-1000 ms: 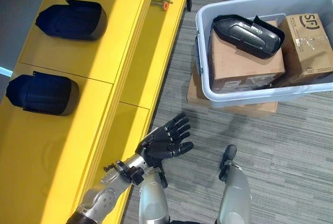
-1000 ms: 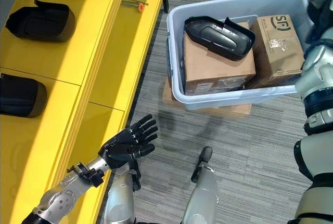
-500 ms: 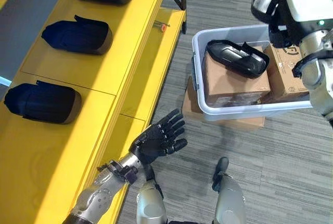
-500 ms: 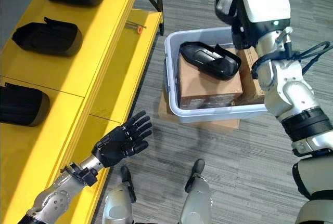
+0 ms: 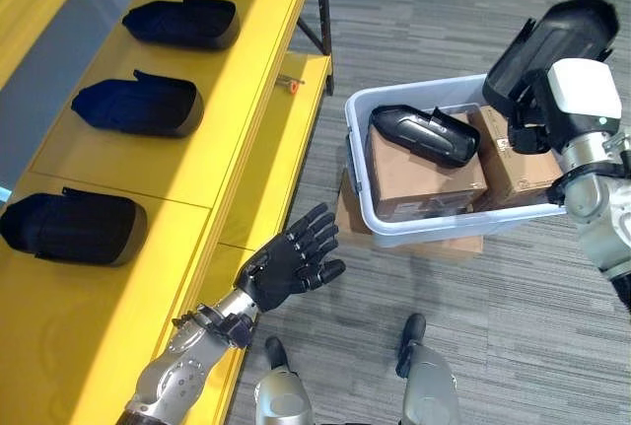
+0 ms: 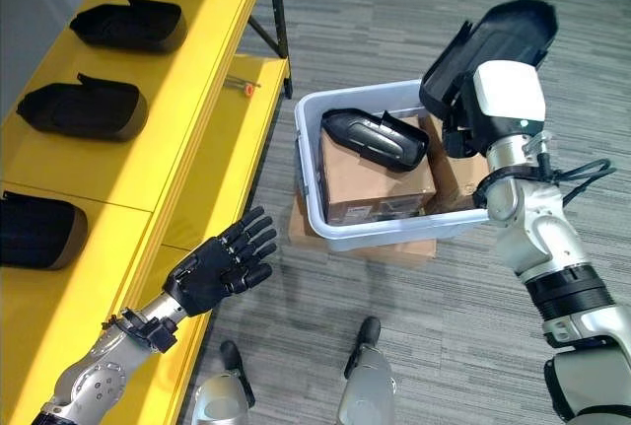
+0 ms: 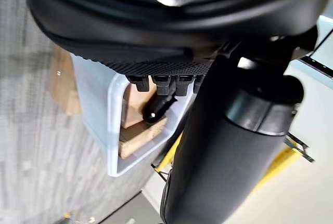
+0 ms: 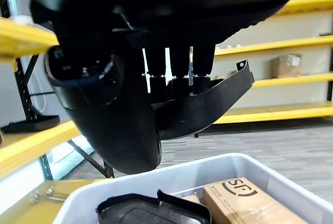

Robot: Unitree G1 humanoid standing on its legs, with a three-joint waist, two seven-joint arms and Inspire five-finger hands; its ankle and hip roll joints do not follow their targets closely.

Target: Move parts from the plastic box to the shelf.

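One black curved plastic part (image 6: 498, 42) up in right hand (image 8: 174, 81), fingers curled round it, above grey plastic box (image 6: 308, 188). Second black part (image 6: 375, 139) lying on cardboard inside. Yellow shelf (image 6: 212, 80) off to robot's left, so part needs a swing across. Left hand (image 6: 212, 272) spread wide, empty, beside shelf edge, nearer it.

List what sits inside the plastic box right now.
Inside the plastic box: one black part lying on a cardboard box, and a second cardboard box beside it. Anything under the cartons is hidden.

plastic box (image 5: 361, 139): opaque plastic | parts (image 5: 424, 135): glossy black plastic | cartons (image 5: 419, 174): matt cardboard
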